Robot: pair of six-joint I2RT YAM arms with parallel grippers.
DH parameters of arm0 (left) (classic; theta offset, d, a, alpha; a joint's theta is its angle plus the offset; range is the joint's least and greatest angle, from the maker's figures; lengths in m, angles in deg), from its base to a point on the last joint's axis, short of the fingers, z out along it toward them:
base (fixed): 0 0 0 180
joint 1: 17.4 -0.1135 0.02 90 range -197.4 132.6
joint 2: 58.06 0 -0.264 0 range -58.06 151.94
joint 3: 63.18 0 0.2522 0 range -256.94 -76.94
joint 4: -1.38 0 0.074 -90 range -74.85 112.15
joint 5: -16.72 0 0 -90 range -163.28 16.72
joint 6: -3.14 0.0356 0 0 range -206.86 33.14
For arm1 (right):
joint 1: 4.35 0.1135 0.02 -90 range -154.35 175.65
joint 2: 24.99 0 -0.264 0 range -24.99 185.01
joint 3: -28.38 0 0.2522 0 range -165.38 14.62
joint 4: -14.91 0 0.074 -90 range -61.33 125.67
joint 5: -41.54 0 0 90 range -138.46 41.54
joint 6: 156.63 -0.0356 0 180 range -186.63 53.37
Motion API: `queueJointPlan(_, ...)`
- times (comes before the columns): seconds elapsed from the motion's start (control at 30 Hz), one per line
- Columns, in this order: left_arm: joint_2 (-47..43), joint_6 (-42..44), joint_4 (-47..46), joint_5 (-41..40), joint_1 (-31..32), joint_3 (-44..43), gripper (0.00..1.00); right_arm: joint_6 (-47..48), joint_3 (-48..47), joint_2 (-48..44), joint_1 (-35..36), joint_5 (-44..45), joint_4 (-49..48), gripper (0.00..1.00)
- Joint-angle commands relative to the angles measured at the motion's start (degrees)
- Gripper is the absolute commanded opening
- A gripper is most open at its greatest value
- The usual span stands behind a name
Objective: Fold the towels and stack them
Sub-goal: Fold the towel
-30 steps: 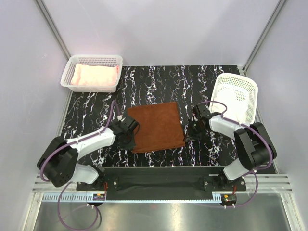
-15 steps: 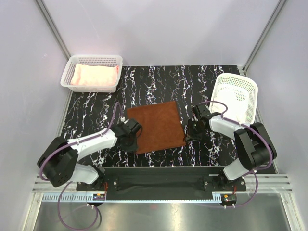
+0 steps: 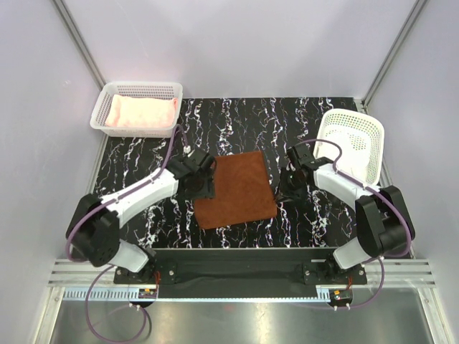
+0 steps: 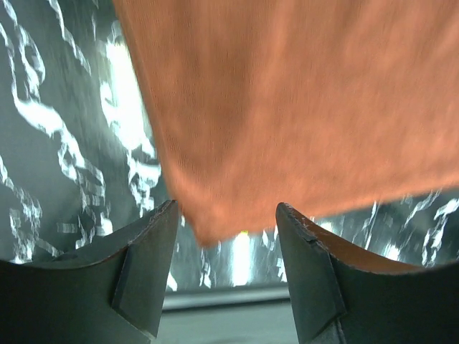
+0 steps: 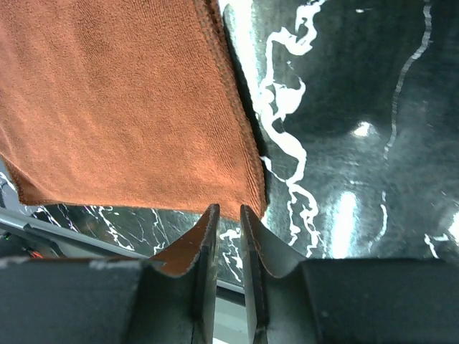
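Brown towel (image 3: 237, 188) lay flat at frame centre on the worktop (image 3: 143, 154); no stack begun. Pink towel (image 3: 140, 112) sat in the basket (image 3: 136, 89), upper left. Left gripper (image 4: 226, 215) jaws stood open above the brown towel's edge, gripping nothing. Right gripper (image 5: 224, 215) jaws barely parted, empty. Most work remained, I judged.

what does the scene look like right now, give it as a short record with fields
rust-brown towel: lying flat at the middle of the table
pink towel: inside the far-left basket
right basket: upright at the far right, contents unclear
left pincer: open, a corner of the rust-brown towel below its tips, not clamped
right pincer: jaws a narrow gap apart at that towel's edge, nothing between them
stack: none yet
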Motion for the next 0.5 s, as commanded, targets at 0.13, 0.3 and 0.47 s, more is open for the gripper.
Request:
queueJointPlan(0.13,6.76,4.32,-10.99,7.1,-9.83,2.95,0.61,-2.93,6.47,2.51,1.73,-3.82,-9.12,0.24)
queueJointPlan(0.3,9.06,9.76,-12.76,12.9,-15.38,-2.04,0.6,-2.94,7.54,3.65,2.61,-2.16,-8.61,0.26)
queueJointPlan(0.47,9.58,22.14,-13.72,12.55,-19.41,-12.15,0.64,1.79,-4.46,3.82,2.52,0.14,-1.66,0.37)
